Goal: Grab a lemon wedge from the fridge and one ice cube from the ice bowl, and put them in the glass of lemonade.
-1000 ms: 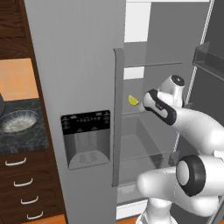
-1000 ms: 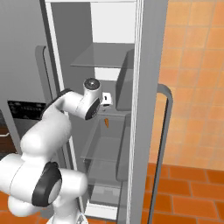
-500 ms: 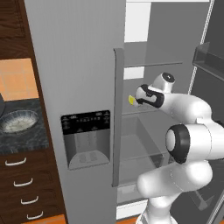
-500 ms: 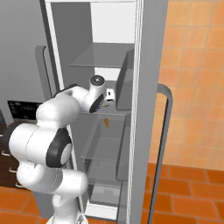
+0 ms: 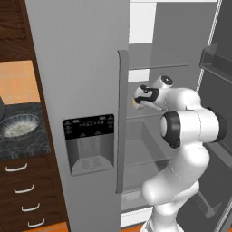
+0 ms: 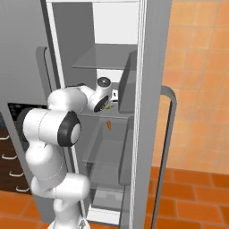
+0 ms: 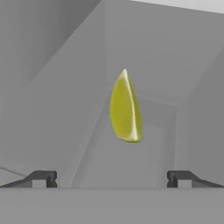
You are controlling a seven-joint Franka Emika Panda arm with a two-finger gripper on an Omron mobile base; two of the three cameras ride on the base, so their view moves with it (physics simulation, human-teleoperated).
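Here, your gripper (image 7: 109, 178) faces the lemon wedge (image 7: 125, 107) inside the open fridge (image 5: 81, 68).
Its fingers stand wide apart, nothing between them; the wedge sits on a shelf, centred ahead.

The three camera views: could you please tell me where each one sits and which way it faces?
Left base view: behind-left of the arm, facing the fridge and ice bowl; the arm reaches in.
Right base view: behind-right, facing the fridge's open compartment; arm at left.
Hand view: on the hand, facing the lemon wedge ahead of the open gripper fingertips.
Shared: both base views show the gripper at the same shelf.
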